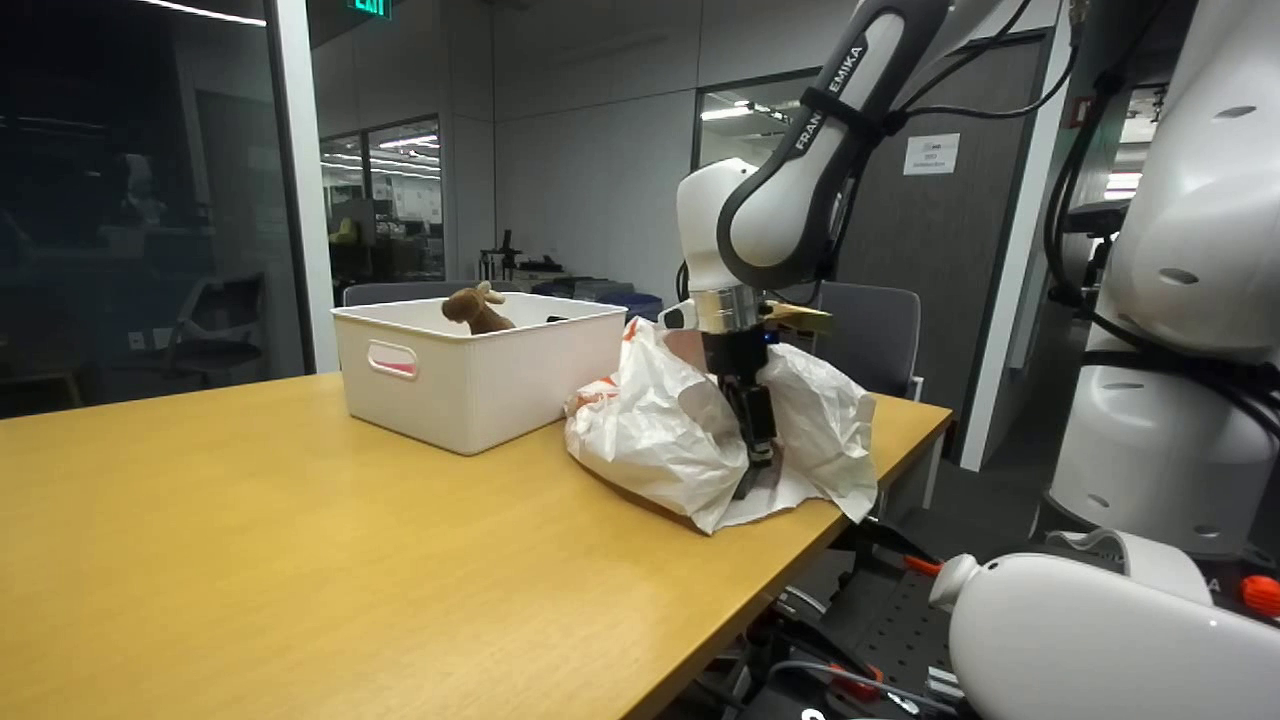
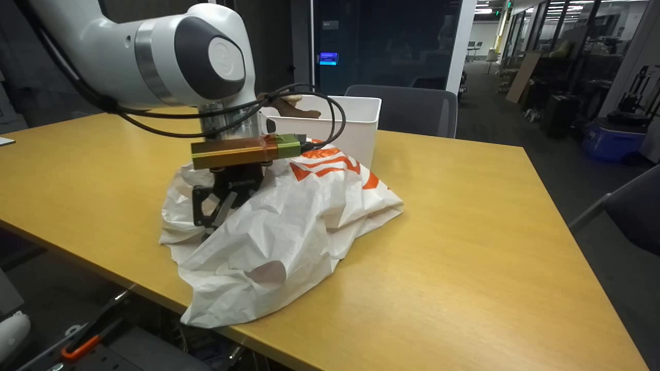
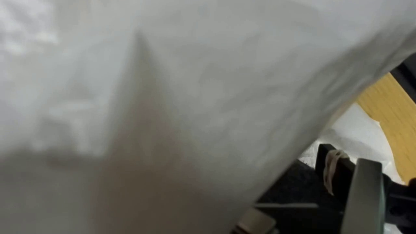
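A crumpled white plastic bag with orange print (image 1: 660,430) lies on the table in both exterior views (image 2: 289,226). My gripper (image 1: 748,478) points down into its folds, low over the table. In an exterior view the visible finger is spread outward (image 2: 209,226); the bag hides the other finger. In the wrist view the blurred bag (image 3: 195,81) fills most of the picture. One black finger with a rubber band (image 3: 336,172) shows at lower right, well to the side. A dark patch lies beside it; I cannot tell what it is. I see nothing held.
A white box (image 1: 530,385) with a brown plush animal (image 1: 475,310) stands beside the bag; the box shows only in the two exterior views (image 2: 358,134). The bag reaches the edge of the wooden table (image 1: 300,560). Chairs (image 1: 875,330) stand around. A cable loops from the wrist (image 2: 330,111).
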Motion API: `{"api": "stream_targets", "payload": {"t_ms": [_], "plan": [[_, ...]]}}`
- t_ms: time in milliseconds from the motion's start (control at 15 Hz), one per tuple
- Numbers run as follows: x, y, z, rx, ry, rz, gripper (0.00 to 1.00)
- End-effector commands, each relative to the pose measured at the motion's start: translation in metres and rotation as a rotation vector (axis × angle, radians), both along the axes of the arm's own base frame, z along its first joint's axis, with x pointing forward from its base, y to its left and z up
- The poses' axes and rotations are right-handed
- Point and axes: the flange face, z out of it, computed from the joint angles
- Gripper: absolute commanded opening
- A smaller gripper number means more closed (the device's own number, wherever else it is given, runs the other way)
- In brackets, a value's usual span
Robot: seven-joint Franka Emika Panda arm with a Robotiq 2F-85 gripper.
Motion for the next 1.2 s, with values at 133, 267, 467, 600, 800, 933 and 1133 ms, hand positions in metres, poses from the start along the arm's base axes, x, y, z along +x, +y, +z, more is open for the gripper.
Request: {"api": "stream_targets", "payload": {"t_ms": [133, 267, 467, 600, 800, 933, 1133], "plan": [[0.006, 0.002, -0.002, -0.074, -0.068, -0.045, 1.0], [0.008, 0.002, -0.004, -0.136, -0.099, -0.074, 1.0], [0.007, 0.004, -0.01, -0.212, -0.105, -0.096, 1.0], [0.005, 0.005, -0.014, -0.222, -0.101, -0.103, 0.74], [0.008, 0.003, -0.011, -0.201, -0.108, -0.114, 0.5], [0.01, 0.001, -0.008, -0.199, -0.117, -0.119, 0.37], [0.012, -0.001, -0.007, -0.194, -0.118, -0.129, 0.24]]}}
